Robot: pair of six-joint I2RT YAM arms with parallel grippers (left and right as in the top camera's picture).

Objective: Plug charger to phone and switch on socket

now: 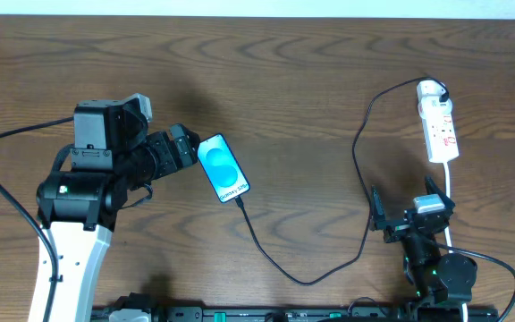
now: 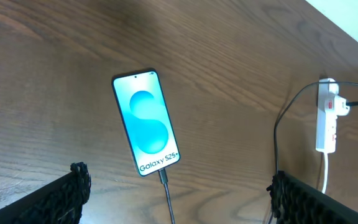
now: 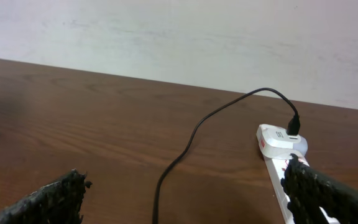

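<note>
The phone [image 1: 223, 167] lies face up on the wood table, screen lit blue and cyan; it also shows in the left wrist view [image 2: 145, 122]. The charger's black cable [image 1: 280, 259] is plugged into the phone's lower end [image 2: 163, 177] and runs in a loop to the adapter at the far end of the socket. The socket [image 1: 439, 127], a white power strip with red markings, lies at the right and shows in the right wrist view [image 3: 278, 155]. My left gripper [image 1: 189, 148] is open, just left of the phone. My right gripper [image 1: 407, 210] is open, below the socket.
The socket's white cord [image 1: 451, 201] runs down past my right gripper toward the front edge. A pale wall [image 3: 179, 37] stands behind the table's far edge. Bare wood lies between the phone and the socket.
</note>
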